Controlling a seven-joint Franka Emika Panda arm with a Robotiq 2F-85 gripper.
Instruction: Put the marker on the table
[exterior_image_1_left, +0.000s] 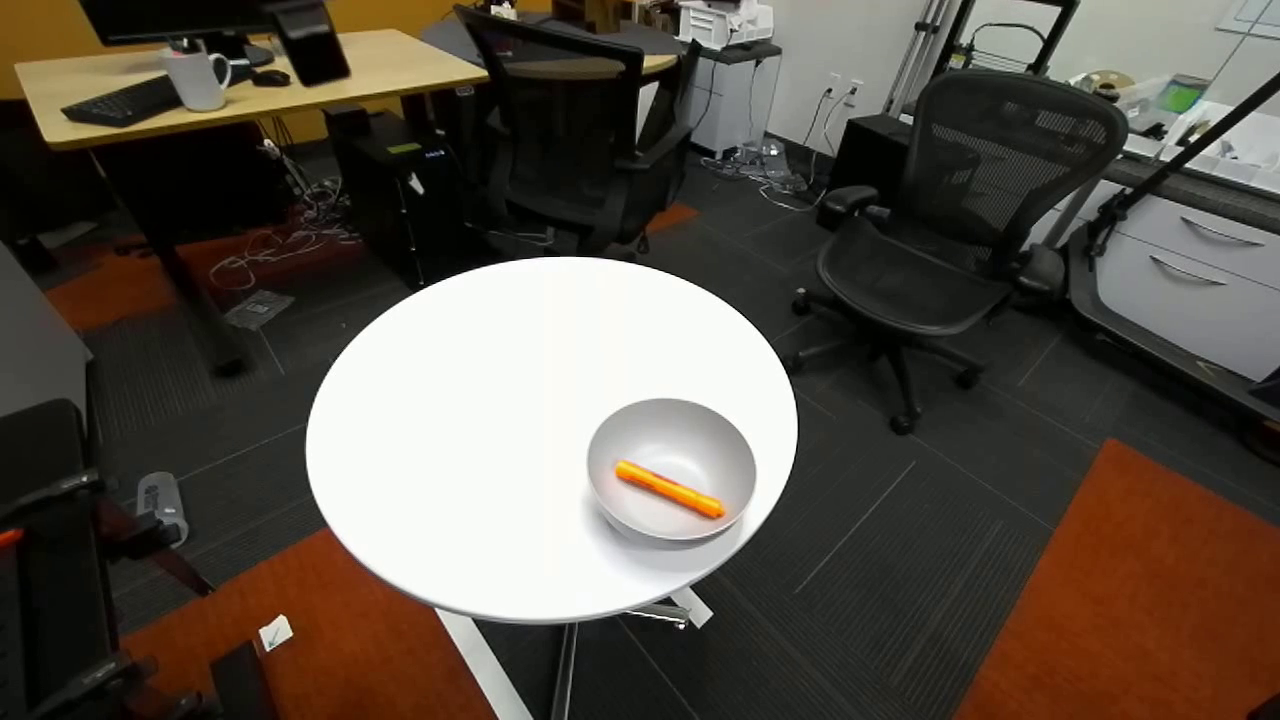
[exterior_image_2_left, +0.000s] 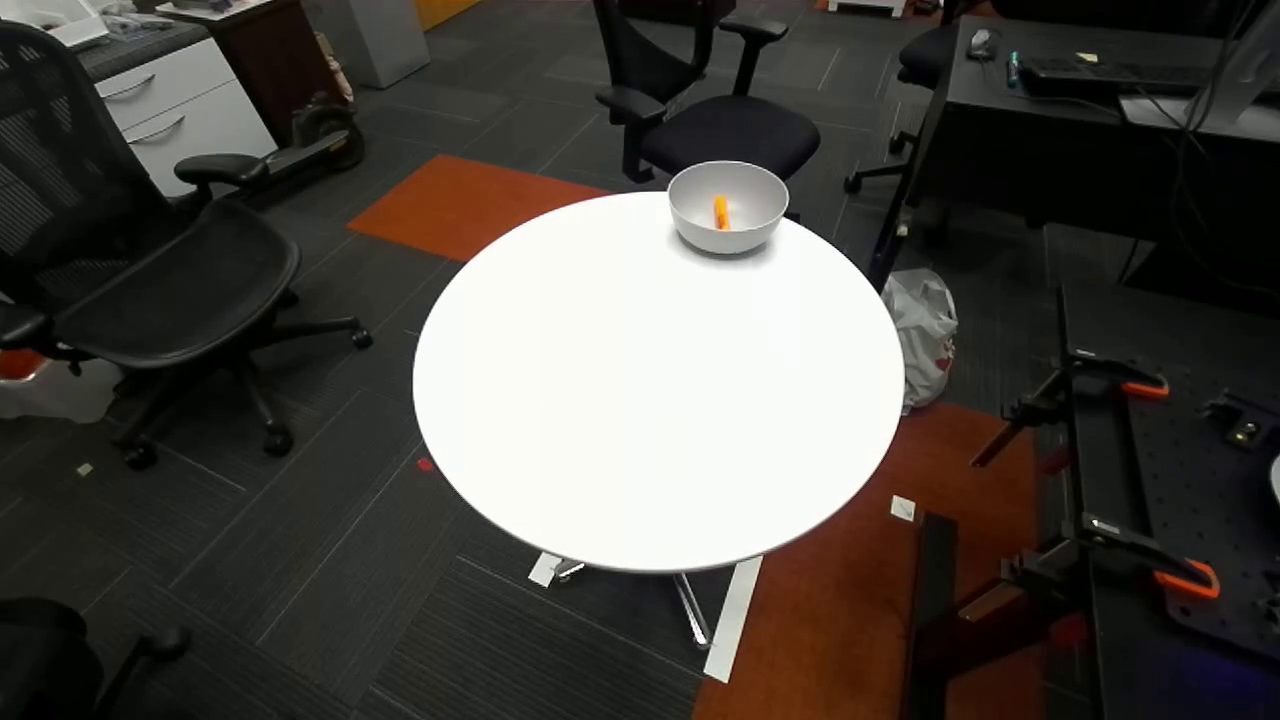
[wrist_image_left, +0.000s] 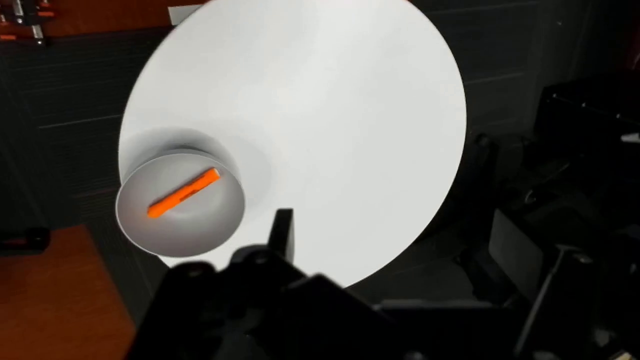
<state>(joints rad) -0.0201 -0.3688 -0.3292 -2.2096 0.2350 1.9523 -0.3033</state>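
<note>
The orange marker (exterior_image_1_left: 668, 489) lies inside the grey bowl (exterior_image_1_left: 680, 425), slanted across its inner surface. The marker also shows in an exterior view (exterior_image_2_left: 721, 212) and in the wrist view (wrist_image_left: 184, 193). The bowl stands near the edge of the round white table (exterior_image_1_left: 470, 420), which both exterior views show (exterior_image_2_left: 650, 400). My gripper (wrist_image_left: 397, 240) is open and empty in the wrist view, its fingers wide apart. The left finger appears over the white tabletop, right of the bowl (wrist_image_left: 210, 230); the right finger appears past the table's edge. The gripper is apart from marker and bowl.
A black mesh chair (exterior_image_1_left: 940, 220) and another black chair (exterior_image_2_left: 730, 130) stand around the table. A wooden desk (exterior_image_1_left: 400, 60) holds a mug (exterior_image_1_left: 197, 80). A dark bench with orange-tipped clamps (exterior_image_2_left: 1140, 550) stands beside the table. A dark blocky shape (exterior_image_1_left: 310, 45) hangs at the top edge, unclear what.
</note>
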